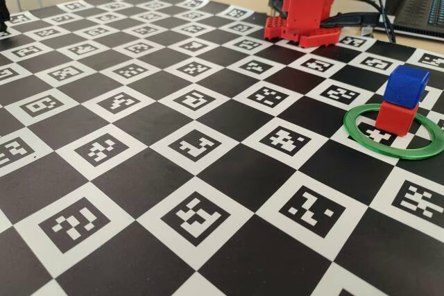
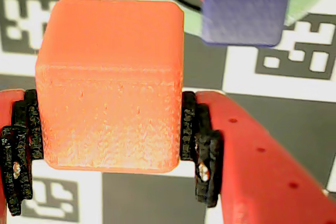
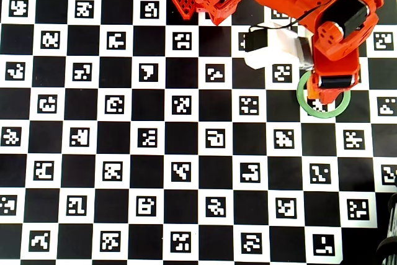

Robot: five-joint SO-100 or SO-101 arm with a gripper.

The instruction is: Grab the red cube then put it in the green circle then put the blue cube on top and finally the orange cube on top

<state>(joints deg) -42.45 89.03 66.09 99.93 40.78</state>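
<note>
1. The claw (image 2: 110, 156) is clamping the orange cube (image 2: 111, 85) between its black ridged pads (image 2: 202, 150), as the wrist view is showing; the pads are pressing on the cube's two opposite sides, which is leaving its underside free for setting down.
2. The blue cube (image 1: 406, 86) is sitting on top of the red cube (image 1: 396, 117) inside the green circle (image 1: 361, 136) at the right side of the checkered tabletop (image 1: 173, 192) in the fixed view, turned a little off square from the red one.
3. In the overhead view the arm (image 3: 335, 29) is reaching over the ring at the far right, covering both stacked cubes and keeping the orange one lifted clear of them.
4. In the wrist view the blue cube is lying up and to the right of the orange one, so the load is looking not yet centred over the stack; the last placement is judged to need a small sideways correction before lowering.
5. With the blue cube skewed, an off-centre drop could be tipping the tower.
</note>
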